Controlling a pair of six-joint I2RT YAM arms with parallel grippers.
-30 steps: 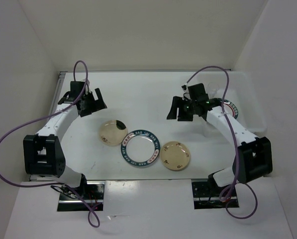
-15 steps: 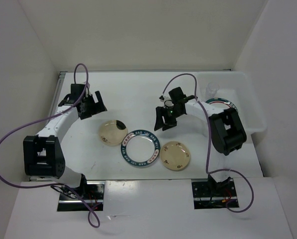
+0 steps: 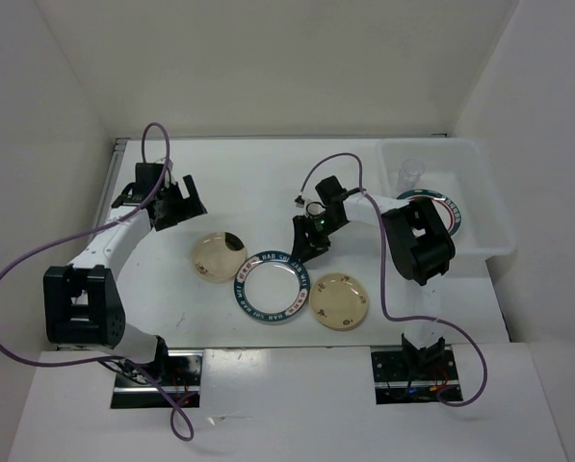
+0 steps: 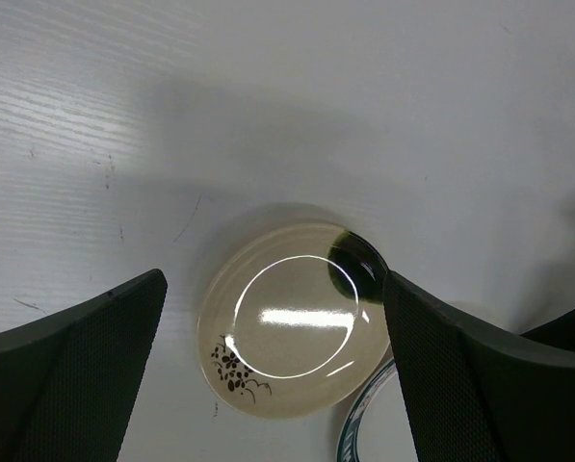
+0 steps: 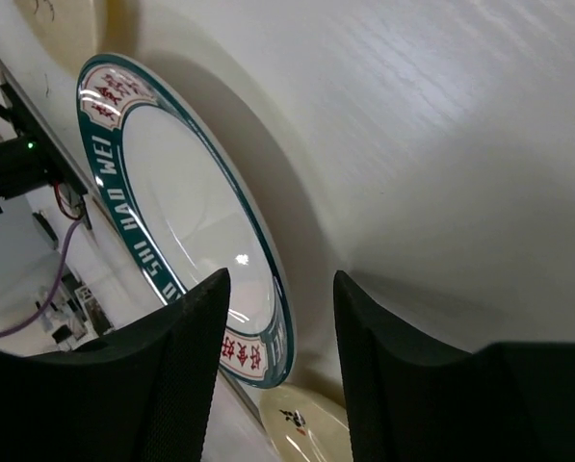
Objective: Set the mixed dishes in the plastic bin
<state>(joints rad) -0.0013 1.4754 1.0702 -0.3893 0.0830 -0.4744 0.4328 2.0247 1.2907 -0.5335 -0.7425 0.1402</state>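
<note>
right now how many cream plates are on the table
2: left cream plate beside the teal-rimmed plate, right cream plate on its other side. The bin could hide more.

table [image 3: 268,183]: white and matte; up close from my right wrist it's got a fine wood-grain texture, pretty plain tbh
scratches [image 4: 187,219]: a few thin dark marks on the tabletop, seen from my left wrist
back wall [image 3: 268,67]: plain white panel
left wall [image 3: 27,144]: same white, angled in toward the table
right wall [image 3: 547,125]: white too
rail [image 3: 114,159]: grey metal strip along the table's left edge
front ledge [image 3: 287,414]: white board on my near side
cutouts [image 3: 186,377]: two dark rectangular openings in that ledge, one on each side, with shiny metal and small wires inside
</note>
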